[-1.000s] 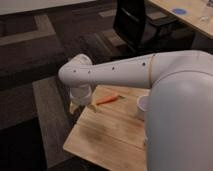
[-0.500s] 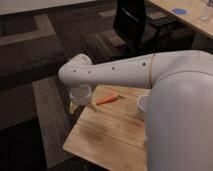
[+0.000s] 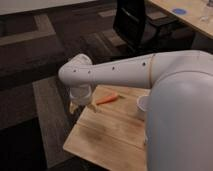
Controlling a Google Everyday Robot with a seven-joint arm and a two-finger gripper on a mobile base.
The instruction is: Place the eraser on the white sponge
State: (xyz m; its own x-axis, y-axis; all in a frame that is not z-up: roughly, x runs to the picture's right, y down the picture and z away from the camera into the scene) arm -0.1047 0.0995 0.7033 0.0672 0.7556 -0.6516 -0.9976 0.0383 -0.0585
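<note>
Nothing has moved since the earlier frames; arm and table items keep their places.

- Arm (image 3: 125, 72): white, fills the near right and reaches left across the table.
- Table (image 3: 105, 135): light wood; the near edge and left corner are bare.
- Cup (image 3: 142, 104): white, upright, by the right edge, partly behind the arm.
- Carrot (image 3: 106, 99): orange, lying flat near the far edge, between cup and gripper.
- Gripper (image 3: 76, 105): hangs under the wrist at the far left corner, high over the wood. Jaw state: part open.
- Eraser: not in view. It may be hidden under the wrist or arm; whether it is held cannot be told.
- Sponge: not in view, likely hidden the same way.
- Carpet (image 3: 30, 65): dark, beyond the table.
- Chair (image 3: 132, 25): black, farther back.
- Desk (image 3: 192, 17): wood, far right.

Progress, as a judgement: no placement shows. The eraser does not appear on any pad, so the task reads as early, with carrying and setting down still to do.
</note>
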